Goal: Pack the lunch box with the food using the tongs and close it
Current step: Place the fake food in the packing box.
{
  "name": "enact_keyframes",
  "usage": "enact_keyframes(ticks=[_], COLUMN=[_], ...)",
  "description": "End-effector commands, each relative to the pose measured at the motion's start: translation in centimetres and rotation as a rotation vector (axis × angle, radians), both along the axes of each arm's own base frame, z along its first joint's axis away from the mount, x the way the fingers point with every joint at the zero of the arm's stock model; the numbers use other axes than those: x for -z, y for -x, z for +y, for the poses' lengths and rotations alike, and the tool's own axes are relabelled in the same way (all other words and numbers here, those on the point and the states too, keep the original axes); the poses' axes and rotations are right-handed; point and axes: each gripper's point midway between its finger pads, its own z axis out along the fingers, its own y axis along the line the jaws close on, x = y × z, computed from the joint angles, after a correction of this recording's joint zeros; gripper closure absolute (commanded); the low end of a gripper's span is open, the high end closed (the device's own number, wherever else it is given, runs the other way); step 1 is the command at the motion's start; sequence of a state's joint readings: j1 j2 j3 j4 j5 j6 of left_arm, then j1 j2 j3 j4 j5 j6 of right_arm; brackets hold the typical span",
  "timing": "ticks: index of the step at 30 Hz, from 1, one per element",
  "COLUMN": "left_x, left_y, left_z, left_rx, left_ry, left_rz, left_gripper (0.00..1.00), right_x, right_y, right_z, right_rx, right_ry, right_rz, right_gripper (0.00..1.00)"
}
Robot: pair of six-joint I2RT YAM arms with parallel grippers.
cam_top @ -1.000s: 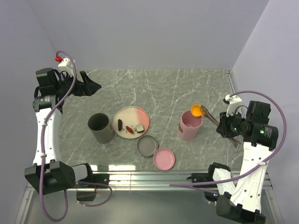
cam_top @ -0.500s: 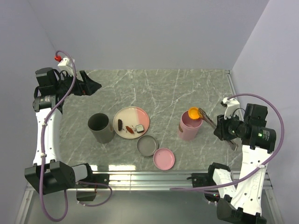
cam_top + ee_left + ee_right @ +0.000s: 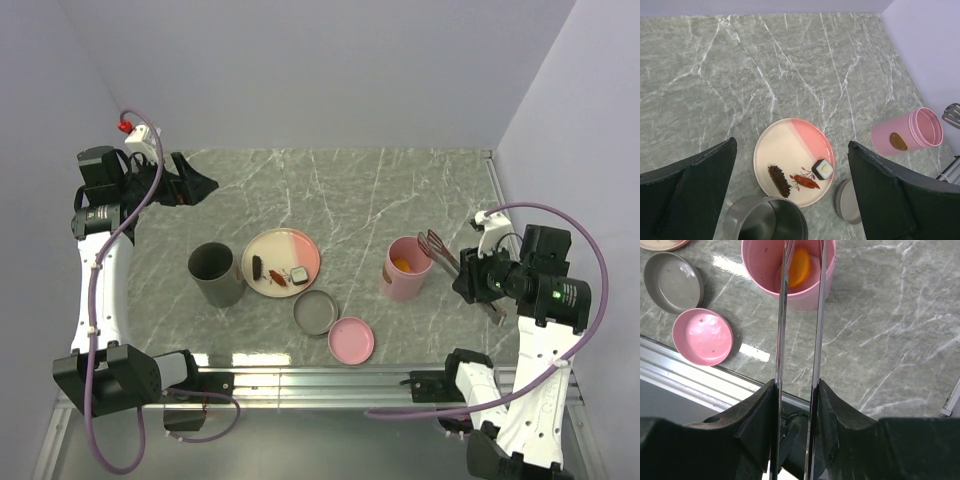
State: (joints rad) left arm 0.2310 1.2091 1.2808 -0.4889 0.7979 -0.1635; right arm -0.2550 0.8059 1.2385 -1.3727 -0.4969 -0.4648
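My right gripper [image 3: 796, 390] is shut on the silver tongs [image 3: 782, 330], one finger pressing on each arm. The tongs' arms stand apart, and their tips [image 3: 432, 240] hang empty by the right rim of the pink lunch box tub [image 3: 405, 272]. The round orange piece [image 3: 800, 265] lies inside the tub [image 3: 760, 270]. On the cream-and-pink plate [image 3: 785, 145] lie a dark brown oblong piece [image 3: 779, 180], a reddish piece [image 3: 806, 181] and a small pale-and-dark square [image 3: 822, 169]. My left gripper [image 3: 195, 185] hovers open and empty at the far left.
A grey tub [image 3: 216, 272] stands left of the plate [image 3: 295, 245]. A grey lid [image 3: 316, 311] and a pink lid [image 3: 351, 340] lie in front of the plate, near the table's metal front rail [image 3: 320, 380]. The walls stand close on the left, back and right.
The tongs' arms have spread, and the orange piece has dropped from their tips into the pink tub. My right gripper has widened with them. The left arm has not moved.
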Motion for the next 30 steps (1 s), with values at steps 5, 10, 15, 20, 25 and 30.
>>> enact_keyframes(ticks=[5,10,15,20,25,30], left_x=[-0.8,-0.7,-0.3,0.0,0.0,0.1], left_y=[-0.2,-0.3,0.0,0.1,0.1,0.2], left_z=[-0.9,-0.7,-0.3,0.0,0.2,0.6], left_rx=[0.044,0.024,0.003,-0.015,-0.027,-0.053], left_ry=[0.019,0.001,-0.022,-0.043,-0.047,-0.065], left_rz=[-0.034,-0.033,-0.024,-0.009,0.006,0.020], left_gripper=[0.00,0.01,0.01,0.01,0.01,0.01], right_x=[-2.5,-5.6,-8.8,-9.3,-9.1,-6.5], right_y=[0.2,-3.2,-7.0,-11.3,-13.4,-13.5], right_z=[1.0,2.2,3.9,5.6,9.9,14.1], right_rx=[-0.033,-0.117,-0.220,-0.283,-0.411,-0.496], right_ry=[-0.041,-0.105,-0.148,-0.130,-0.128,-0.131], right_rz=[-0.005,-0.015,-0.043,-0.031,-0.032,0.033], right_gripper=[0.57,0.56,0.53,0.51,0.48,0.45])
